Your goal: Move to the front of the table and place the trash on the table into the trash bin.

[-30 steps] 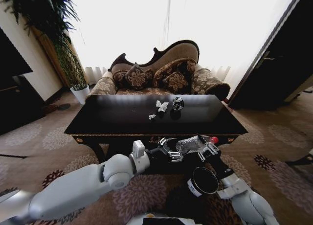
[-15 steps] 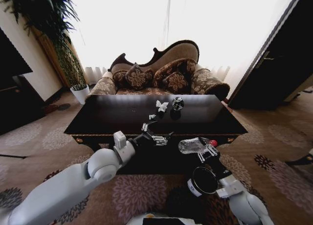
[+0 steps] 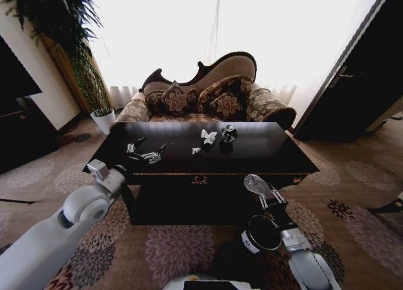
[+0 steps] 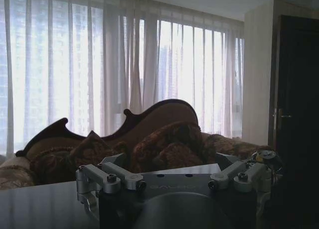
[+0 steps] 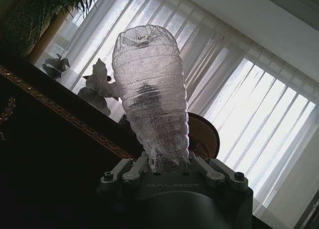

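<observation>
Clear crumpled plastic, a squashed bottle (image 3: 255, 185) with a red cap, sits clenched in the right end effector (image 3: 267, 197), which hangs in front of the bench (image 3: 271, 161) and just above the black trash bin (image 3: 262, 234) on the carpet. The right wrist view shows the two fingers (image 5: 130, 171) closed against the bottle's neck end, with its body standing up from the palm. I judge this piece to be close to its drop: it is off the bench and near the bin's open mouth, but not yet let go.

On the glossy dark top, trash remains. A larger white tissue wad (image 3: 208, 136) and a smaller scrap (image 3: 196, 150) lie near the middle, and a small dark drink can (image 3: 228, 133) stands just beside the larger wad, toward the sofa side. None of these is touched by either arm.

The left end effector (image 3: 143, 152) hovers over the left part of the bench, well apart from the tissues and the can. Its fingers (image 4: 115, 175) are spread wide and nothing lies between them, so it is released and empty.

By my reckoning the robot already stands at the front of the bench, one item is in hand over the bin, and three pieces are left to clear.
</observation>
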You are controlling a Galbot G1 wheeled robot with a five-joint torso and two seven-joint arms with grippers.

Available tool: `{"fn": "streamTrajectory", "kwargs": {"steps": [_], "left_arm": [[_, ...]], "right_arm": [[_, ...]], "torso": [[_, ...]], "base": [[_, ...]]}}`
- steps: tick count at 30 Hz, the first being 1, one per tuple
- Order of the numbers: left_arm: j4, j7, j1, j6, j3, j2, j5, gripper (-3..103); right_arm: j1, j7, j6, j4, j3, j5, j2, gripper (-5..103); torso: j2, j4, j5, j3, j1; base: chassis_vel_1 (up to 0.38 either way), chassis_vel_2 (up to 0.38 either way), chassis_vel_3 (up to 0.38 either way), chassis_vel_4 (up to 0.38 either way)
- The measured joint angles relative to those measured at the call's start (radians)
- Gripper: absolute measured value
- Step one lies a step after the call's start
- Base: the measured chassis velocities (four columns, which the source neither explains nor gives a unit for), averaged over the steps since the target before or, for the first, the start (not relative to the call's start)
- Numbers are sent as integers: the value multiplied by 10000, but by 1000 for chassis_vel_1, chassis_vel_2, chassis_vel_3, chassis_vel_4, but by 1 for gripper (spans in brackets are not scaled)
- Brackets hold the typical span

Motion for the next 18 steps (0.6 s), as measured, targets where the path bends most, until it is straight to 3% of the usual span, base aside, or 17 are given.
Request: {"fn": "streamTrajectory", "kwargs": {"steps": [7, 18], "left_arm": [[534, 156, 585, -153, -1822, -572, -8, 100], [1628, 1081, 1840, -1068, -2894, -810, 709, 100]], "right_arm": [[181, 122, -470, -540, -82, 2037, 54, 25], [649, 229, -990, -1643, -382, 3592, 93, 25]], "torso": [[-1, -1, 1, 1, 2], [-1, 0, 2, 1, 1]], "base": [[0, 0, 0, 0], [0, 0, 0, 0]]}}
